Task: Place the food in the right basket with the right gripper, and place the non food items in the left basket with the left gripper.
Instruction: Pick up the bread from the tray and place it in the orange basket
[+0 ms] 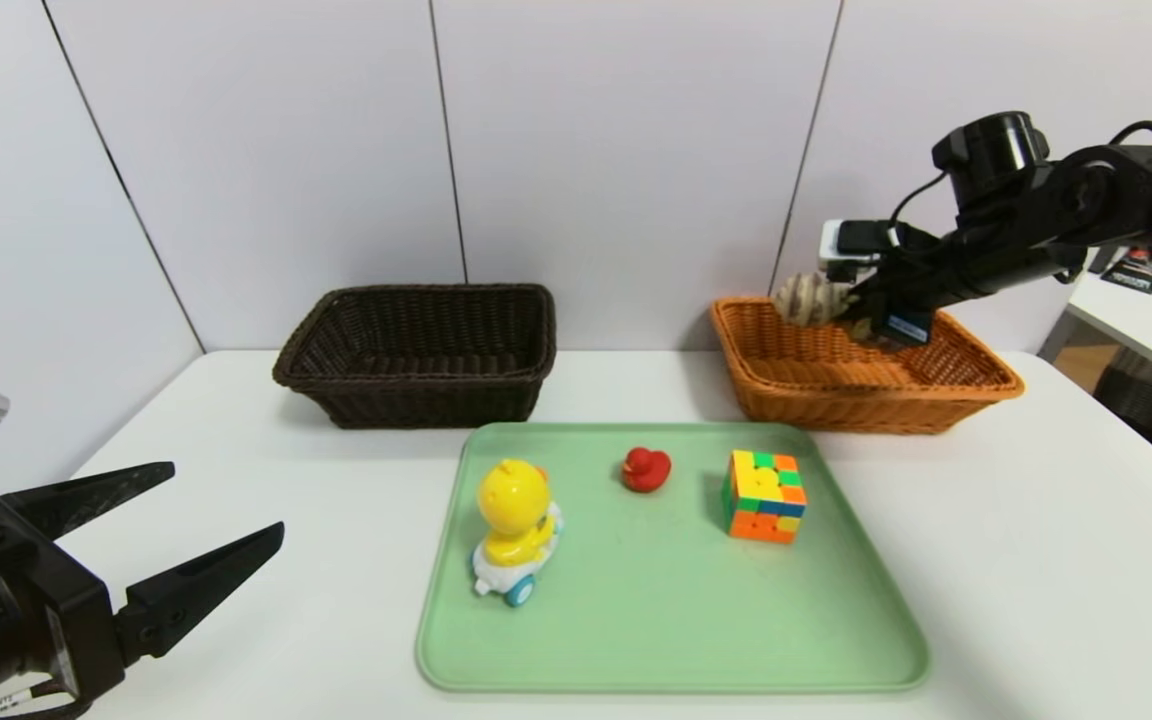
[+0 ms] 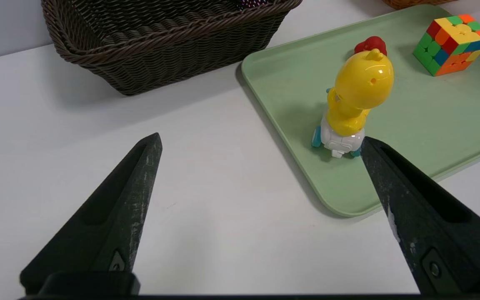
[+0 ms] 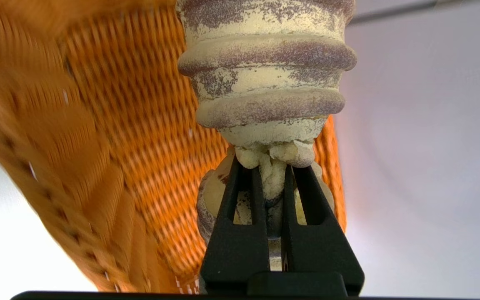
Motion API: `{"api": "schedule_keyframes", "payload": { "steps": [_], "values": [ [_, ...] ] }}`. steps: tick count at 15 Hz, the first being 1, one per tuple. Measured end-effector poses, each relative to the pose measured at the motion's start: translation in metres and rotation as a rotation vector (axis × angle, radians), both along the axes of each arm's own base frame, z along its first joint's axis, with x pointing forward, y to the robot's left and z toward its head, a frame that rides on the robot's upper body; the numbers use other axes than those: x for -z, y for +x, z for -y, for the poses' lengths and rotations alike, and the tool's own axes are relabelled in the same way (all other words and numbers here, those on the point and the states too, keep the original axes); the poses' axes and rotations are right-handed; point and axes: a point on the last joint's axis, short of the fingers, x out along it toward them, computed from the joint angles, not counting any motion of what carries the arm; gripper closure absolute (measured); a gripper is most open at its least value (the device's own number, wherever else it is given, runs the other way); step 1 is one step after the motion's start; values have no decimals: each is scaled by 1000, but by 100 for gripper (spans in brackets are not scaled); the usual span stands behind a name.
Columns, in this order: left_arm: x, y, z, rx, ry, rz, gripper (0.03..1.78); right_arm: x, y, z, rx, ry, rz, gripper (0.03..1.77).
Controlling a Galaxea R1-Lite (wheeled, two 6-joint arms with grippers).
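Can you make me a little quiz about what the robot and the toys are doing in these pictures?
1. True or false: the right gripper is shut on the bread loaf.
2. How many toys sit on the green tray?
3. Which is empty: A) dark brown basket B) green tray?

Key:
1. True; it holds the loaf over the orange basket.
2. Three: wheeled yellow duck, red duck, puzzle cube.
3. A.
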Motion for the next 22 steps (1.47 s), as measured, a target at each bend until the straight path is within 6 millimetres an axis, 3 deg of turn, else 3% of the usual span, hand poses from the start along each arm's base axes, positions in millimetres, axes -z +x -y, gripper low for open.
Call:
{"api": "schedule_keyframes", "payload": {
  "steps": [6, 20, 22],
  "values": [
    [0, 0, 0, 2, 14, 5, 12, 12, 5, 9, 13, -42, -37, 165],
    [4, 2, 1, 4, 23, -12, 12, 47, 25, 4, 6, -55, -90, 165],
    [4, 2, 1, 4, 25, -14, 12, 48, 26, 4, 5, -57, -91, 128]
  ]
}}
